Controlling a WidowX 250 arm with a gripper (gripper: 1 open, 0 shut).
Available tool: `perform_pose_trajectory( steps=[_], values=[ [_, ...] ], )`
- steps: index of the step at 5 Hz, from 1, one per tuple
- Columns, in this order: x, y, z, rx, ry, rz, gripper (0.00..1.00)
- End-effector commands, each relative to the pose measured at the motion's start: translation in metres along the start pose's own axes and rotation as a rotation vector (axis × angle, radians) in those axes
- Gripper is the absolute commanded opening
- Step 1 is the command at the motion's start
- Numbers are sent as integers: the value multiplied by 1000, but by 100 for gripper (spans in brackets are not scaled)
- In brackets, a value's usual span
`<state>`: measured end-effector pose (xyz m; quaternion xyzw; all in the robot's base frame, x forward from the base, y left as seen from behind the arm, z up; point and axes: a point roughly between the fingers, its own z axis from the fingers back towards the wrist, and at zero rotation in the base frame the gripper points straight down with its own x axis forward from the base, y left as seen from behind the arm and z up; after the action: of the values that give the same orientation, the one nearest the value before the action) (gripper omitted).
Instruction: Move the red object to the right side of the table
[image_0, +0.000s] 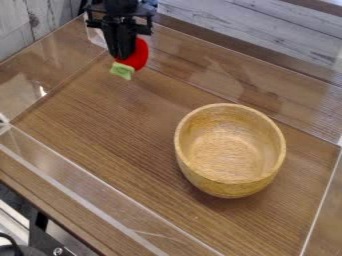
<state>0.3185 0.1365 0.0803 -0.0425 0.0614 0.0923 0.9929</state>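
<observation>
The hand (123, 52) is at the upper left of the view, its fingers pointing down toward the brown wooden desk (114, 135). It is drawn in around the strawberry (135, 54), pinching the toy between its dark fingers. The fingers cover part of the red body, so exactly where each one presses cannot be made out. Red shows mostly at the right of the fingers, with a little lower down between them and the leafy cap. The light green cap (123, 71) is the lowest part of the toy in the view, so the strawberry hangs tilted with its leaves downward. It appears to be off the desk, but how high cannot be told from this one view.

The round wooden bowl (230, 148) sits on the desk at the right of the view, well apart from the hand and the strawberry. Its open side faces up, and the inside shows a smooth, light surface. Clear low walls (60, 181) run along the desk's edge.
</observation>
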Motion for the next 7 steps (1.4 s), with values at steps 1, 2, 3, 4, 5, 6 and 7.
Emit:
perform_pose_trajectory(
  steps=[1, 2, 3, 4, 5, 6, 7],
  values=[
    [10, -5, 14, 27, -52, -28, 0],
    [13, -12, 13, 25, -47, -50, 0],
    [16, -19, 12, 21, -41, -67, 0],
    [19, -27, 9, 17, -34, -81, 0],
    [26, -35, 6, 12, -29, -98, 0],
    [30, -42, 6, 12, -26, -122, 100],
    [34, -48, 8, 12, -30, -141, 0]
  ],
)
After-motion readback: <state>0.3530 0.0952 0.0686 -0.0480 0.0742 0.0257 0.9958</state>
